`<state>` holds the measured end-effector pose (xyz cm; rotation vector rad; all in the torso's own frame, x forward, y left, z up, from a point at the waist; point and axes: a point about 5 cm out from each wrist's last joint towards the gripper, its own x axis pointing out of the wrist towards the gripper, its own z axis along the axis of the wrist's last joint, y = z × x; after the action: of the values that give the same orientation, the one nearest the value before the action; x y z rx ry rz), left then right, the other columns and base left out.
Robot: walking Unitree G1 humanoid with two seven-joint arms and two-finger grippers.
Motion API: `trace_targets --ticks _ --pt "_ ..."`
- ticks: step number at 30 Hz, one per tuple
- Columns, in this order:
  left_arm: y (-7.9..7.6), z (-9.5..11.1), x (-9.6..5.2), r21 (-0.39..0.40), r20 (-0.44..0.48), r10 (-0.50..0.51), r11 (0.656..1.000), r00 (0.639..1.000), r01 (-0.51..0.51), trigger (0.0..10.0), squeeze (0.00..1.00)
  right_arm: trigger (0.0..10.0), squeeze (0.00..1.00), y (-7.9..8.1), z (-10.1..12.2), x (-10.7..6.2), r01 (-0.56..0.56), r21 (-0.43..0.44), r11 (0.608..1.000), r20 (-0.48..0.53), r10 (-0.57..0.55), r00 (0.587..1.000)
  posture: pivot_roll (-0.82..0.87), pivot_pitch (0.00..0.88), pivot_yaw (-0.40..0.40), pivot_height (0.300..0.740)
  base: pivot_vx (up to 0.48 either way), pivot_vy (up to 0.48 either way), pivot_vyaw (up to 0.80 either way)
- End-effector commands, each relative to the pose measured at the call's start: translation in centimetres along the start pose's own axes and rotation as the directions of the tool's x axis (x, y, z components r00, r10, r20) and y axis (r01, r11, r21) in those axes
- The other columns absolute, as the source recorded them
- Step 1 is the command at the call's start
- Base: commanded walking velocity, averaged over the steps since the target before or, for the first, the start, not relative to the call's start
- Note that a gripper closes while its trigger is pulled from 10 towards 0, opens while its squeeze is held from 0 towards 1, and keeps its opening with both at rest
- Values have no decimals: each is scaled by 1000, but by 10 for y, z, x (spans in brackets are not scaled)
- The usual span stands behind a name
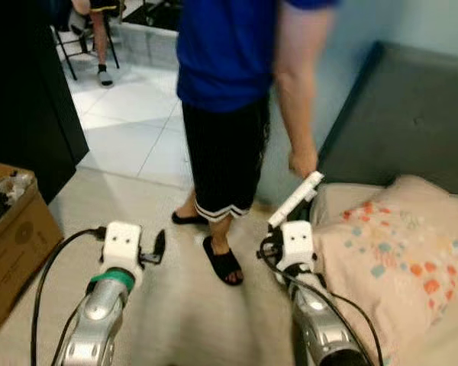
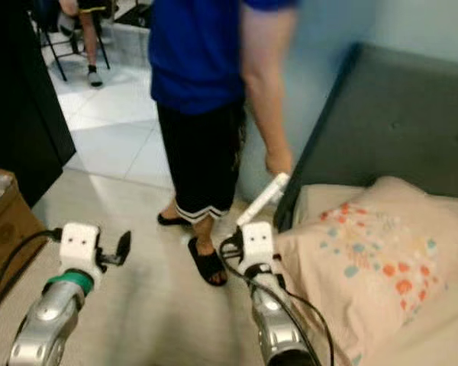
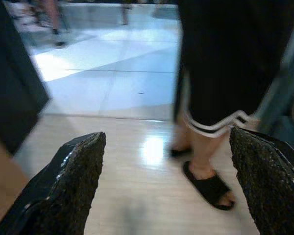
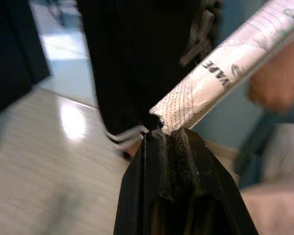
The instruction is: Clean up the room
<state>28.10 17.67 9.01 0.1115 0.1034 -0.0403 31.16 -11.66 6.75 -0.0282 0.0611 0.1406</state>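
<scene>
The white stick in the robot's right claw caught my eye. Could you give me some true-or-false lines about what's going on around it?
1. The right claw is shut on the end of a rolled white wrapper. True.
2. The left claw grips a slipper. False: it is open and holds nothing.
3. A person in a blue shirt stands just ahead of the robot. True.
4. A flowered pillow lies on the robot's left. False: it lies on its right, by the grey sofa.
5. A cardboard box sits on the floor at the left. True.
</scene>
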Motion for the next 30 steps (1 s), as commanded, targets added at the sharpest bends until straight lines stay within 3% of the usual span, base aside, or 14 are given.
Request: trace_targets --ticks 1,30 --pt "-3 -5 -2 -6 -22 -5 1000 1000 5 10000 0 10000 0 -4 -9 -5 12 -4 1000 -38 -12 999 130 0 -55 740 0 0 800" --pt "-4 -4 2 -6 -15 3 1000 1000 -3 10000 0 10000 0 -8 -8 -2 2 -21 1000 -44 -3 999 129 0 -62 740 0 0 800"
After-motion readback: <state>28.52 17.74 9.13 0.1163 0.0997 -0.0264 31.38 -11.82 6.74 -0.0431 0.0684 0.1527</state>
